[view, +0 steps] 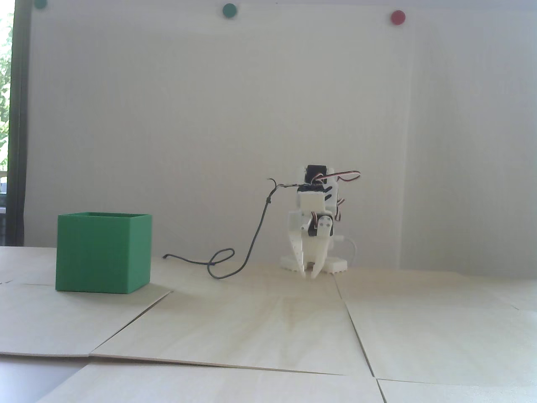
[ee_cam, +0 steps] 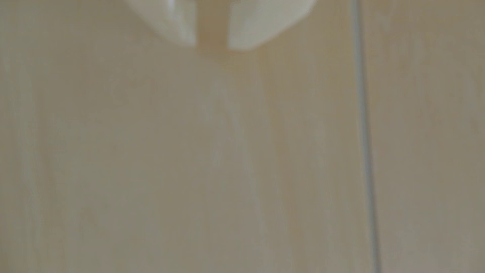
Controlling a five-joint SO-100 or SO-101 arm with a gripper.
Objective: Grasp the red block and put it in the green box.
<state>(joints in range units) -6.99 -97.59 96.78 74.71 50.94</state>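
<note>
The green box [view: 102,256] stands on the table at the left of the fixed view, its open top facing up. The red block shows in neither view. My white gripper [view: 309,275] hangs folded down in front of the arm's base, far right of the box, tips just above the table. In the wrist view the gripper [ee_cam: 212,44] enters from the top edge. Its two blurred white fingertips [ee_cam: 183,29] stand a narrow gap apart, with only bare table between them.
A dark cable [view: 251,243] loops over the table between box and arm. The table is pale wooden panels with seams [ee_cam: 364,131]. On the white back wall sit a red disc [view: 397,17] and a green disc [view: 229,10].
</note>
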